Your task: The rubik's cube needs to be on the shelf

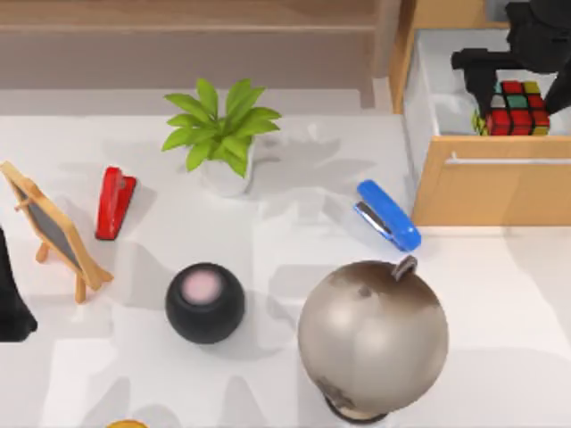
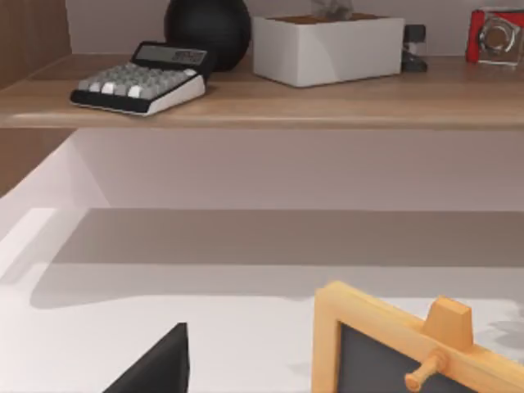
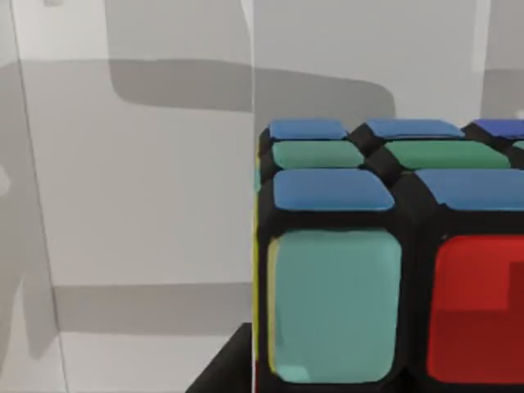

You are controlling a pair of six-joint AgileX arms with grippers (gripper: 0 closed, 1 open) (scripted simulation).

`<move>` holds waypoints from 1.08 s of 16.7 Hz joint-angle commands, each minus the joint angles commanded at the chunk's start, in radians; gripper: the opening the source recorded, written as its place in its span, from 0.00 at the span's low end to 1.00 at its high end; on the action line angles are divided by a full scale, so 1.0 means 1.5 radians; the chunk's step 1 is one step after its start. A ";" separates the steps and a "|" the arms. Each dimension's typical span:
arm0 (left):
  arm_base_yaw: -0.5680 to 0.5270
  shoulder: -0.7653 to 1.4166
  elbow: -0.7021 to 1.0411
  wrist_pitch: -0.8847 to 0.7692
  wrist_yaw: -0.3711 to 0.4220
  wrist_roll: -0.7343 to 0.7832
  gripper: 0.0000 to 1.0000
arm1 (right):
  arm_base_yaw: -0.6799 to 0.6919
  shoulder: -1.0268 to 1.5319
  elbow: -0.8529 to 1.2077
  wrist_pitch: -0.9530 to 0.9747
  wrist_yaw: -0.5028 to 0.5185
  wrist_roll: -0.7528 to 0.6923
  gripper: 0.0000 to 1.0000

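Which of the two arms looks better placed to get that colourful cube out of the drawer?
Right. The right gripper hangs over the open drawer, right by the rubik's cube, while the left arm sits at the table's left edge, far away.

My right arm reaches in at the upper right of the top view, and its right gripper point(image 1: 486, 76) points down. My left arm point(image 1: 11, 303) sits parked at the left edge
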 joint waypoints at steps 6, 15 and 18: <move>0.000 0.000 0.000 0.000 0.000 0.000 1.00 | 0.039 -0.086 -0.002 -0.022 -0.012 0.017 0.00; 0.000 0.000 0.000 0.000 0.000 0.000 1.00 | 0.271 -0.197 0.006 0.201 -0.018 0.034 0.00; 0.000 0.000 0.000 0.000 0.000 0.000 1.00 | 0.328 -0.191 -0.024 0.375 0.017 0.024 0.00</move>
